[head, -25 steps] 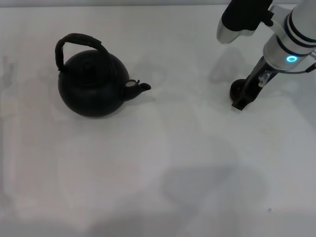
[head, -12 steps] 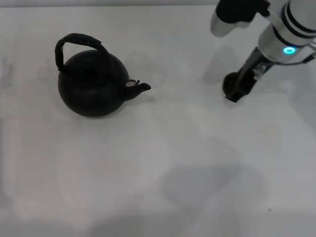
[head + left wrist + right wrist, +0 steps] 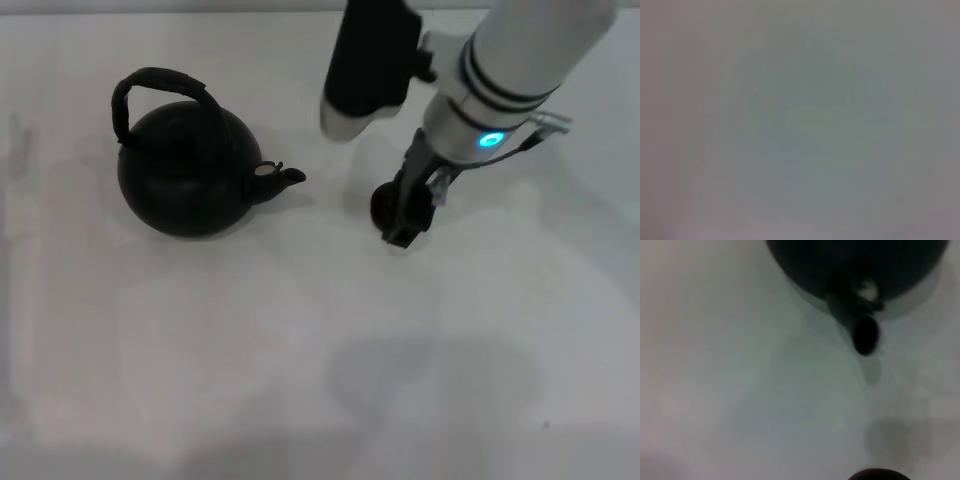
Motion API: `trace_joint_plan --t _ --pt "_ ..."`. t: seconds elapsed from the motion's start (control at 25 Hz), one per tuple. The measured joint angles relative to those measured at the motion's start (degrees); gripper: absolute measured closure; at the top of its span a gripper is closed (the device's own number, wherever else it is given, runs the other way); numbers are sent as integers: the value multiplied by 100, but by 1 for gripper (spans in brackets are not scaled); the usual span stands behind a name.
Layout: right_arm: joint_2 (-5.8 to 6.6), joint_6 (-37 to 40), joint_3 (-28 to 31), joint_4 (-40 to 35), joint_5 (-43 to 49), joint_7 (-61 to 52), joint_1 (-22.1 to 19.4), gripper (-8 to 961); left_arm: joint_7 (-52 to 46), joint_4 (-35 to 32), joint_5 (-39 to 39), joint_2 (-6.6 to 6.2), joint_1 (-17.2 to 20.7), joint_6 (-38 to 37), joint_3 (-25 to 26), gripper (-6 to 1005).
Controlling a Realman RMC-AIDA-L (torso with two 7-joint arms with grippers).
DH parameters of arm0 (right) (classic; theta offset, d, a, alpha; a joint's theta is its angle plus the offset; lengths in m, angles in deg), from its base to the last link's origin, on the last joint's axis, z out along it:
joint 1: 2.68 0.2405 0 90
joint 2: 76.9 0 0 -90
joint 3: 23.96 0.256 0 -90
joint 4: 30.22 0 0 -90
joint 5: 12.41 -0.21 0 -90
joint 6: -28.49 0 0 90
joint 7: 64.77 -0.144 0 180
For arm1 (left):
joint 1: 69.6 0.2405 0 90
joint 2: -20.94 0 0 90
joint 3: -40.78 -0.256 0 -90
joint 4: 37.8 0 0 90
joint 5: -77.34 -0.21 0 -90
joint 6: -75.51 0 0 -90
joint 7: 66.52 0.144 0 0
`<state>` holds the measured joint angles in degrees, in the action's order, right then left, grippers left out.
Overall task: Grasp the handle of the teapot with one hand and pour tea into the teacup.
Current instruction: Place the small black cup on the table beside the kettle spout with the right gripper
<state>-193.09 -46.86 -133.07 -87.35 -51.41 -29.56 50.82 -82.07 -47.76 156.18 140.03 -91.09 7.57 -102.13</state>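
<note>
White counter (image 3: 300,350); right tool (image 3: 405,215) clamped on teacup (image 3: 385,205) at 3 o'clock of teapot (image 3: 185,170) spout; risk: cup tips or clips spout if dragged closer; left tool unseen.

- Open table (image 3: 300,340) lies between the teapot (image 3: 185,170) spout and the teacup (image 3: 385,205).
- The right gripper (image 3: 408,215) crowds the teacup's right side.
- The handle (image 3: 160,85) stands unobstructed above.

Teapot (image 3: 187,172) on table (image 3: 300,340) toward far left corner, spout facing right, teacup (image 3: 386,204) right of it, near far edge
</note>
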Motion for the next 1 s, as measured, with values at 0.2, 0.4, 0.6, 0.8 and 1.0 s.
trace_joint_plan --t 0.2,0.4,0.6,0.8,1.0 --pt "0 249 -417 65 -139 -65 28 216 0 -7 -21 4 5 0 -10 184" --pt "0 335 -525 92 -168 -79 -11 211 0 -7 -30 11 5 0 -10 184" --pt "0 362 -654 144 -191 -82 -13 206 0 -14 -43 9 -9 0 -17 183" --pt "0 386 -717 148 -200 -84 -1 201 0 -15 -45 9 -16 0 -18 183" --pt "-1 375 -749 157 -256 -56 32 195 0 -15 -44 9 -21 0 -18 183"
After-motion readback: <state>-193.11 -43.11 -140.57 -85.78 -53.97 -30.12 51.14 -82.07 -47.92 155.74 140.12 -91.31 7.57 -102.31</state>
